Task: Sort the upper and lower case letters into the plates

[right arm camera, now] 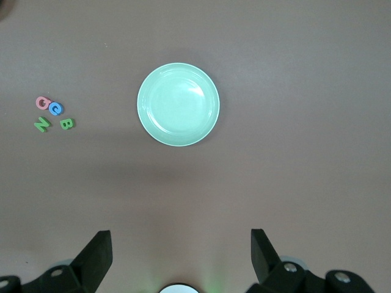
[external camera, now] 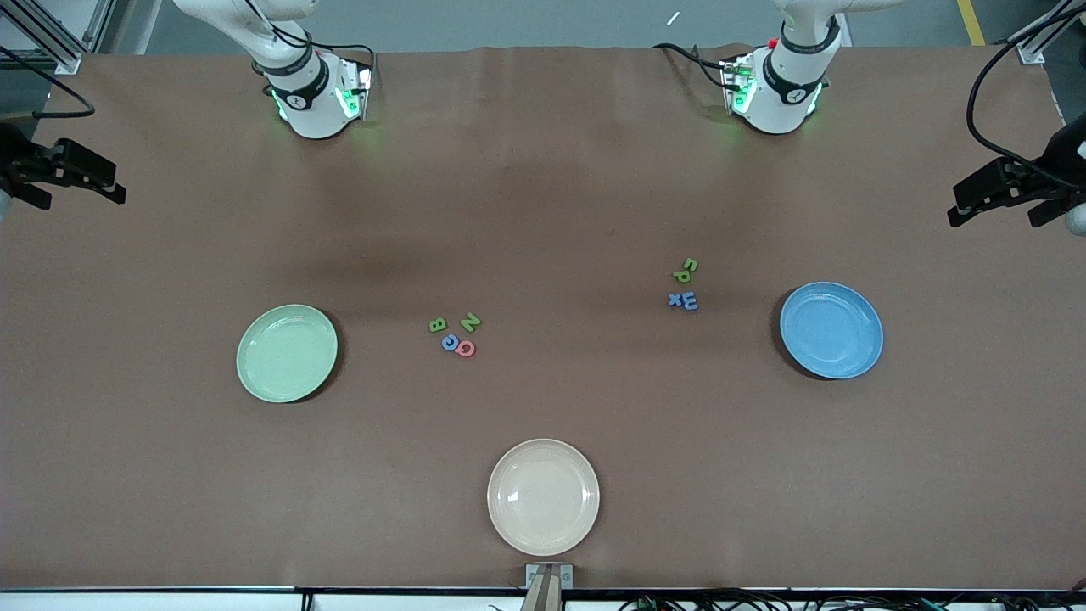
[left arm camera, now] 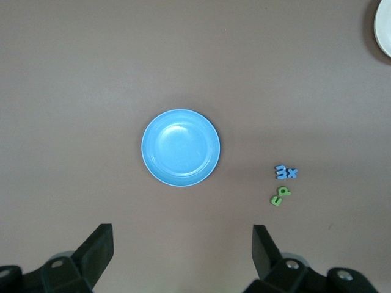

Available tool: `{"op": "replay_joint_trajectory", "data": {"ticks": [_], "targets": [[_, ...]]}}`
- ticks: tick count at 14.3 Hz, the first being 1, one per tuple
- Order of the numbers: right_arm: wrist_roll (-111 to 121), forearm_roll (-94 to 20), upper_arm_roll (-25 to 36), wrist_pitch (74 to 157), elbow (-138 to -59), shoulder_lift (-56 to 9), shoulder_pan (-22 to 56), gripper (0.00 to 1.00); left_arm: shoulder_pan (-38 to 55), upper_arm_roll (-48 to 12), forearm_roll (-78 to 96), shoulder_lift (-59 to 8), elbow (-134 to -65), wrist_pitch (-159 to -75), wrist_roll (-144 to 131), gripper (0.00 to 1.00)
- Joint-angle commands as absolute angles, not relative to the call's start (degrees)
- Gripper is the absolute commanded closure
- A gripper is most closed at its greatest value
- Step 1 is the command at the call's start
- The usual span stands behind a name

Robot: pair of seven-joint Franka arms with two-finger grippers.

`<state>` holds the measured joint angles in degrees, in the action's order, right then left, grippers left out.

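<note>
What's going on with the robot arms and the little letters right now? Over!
Left pincer open, up over the blue plate. Right pincer open, up over the green plate. Both plates empty; letters in two bunches on the table. Nothing in the way.

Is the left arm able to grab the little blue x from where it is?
Probably yes. The left gripper hangs open above the blue plate, and the blue x lies on bare table beside the blue E, which crowds one side.
</note>
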<state>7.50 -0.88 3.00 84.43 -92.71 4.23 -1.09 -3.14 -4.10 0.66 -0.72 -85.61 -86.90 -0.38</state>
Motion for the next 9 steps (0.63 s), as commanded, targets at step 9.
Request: {"op": "replay_joint_trajectory", "data": {"ticks": [9], "targets": [[8.35,-1.14,2.46,84.99,-94.92,6.15,-1.49,0.00,-2.82,-4.48,1.31,0.09,-86.04,-86.31,-1.05,0.00]]}}
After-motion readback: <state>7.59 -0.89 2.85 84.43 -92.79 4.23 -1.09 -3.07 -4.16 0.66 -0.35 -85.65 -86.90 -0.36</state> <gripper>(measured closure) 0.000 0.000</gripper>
